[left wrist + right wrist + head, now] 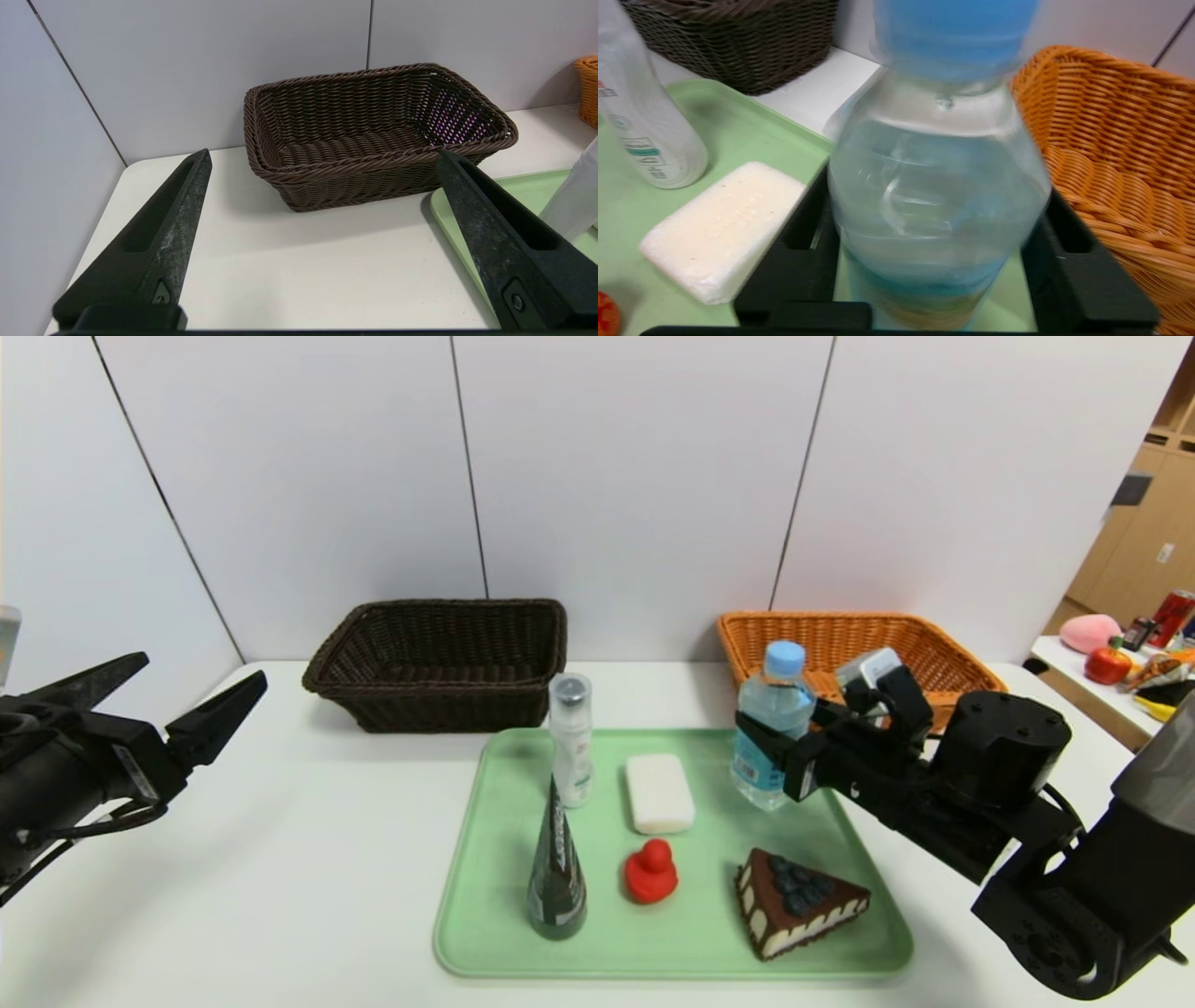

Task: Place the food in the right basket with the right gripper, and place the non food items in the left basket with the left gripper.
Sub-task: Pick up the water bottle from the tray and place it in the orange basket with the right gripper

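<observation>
The clear water bottle (780,695) with the light-blue cap stands at the back right of the green tray (485,905). My right gripper (766,742) is shut on its body, with a finger on each side in the right wrist view (937,196). The orange basket (840,635) is just behind it. The cake slice (798,901), red duck (651,873), dark cone tube (556,877), white soap (659,791) and spray bottle (571,742) sit on the tray. My left gripper (201,670) is open and empty, above the table left of the dark brown basket (439,663).
A white panel wall runs close behind both baskets. A side table (1074,658) with toys and a can stands at the far right. Bare white table lies between my left gripper and the tray.
</observation>
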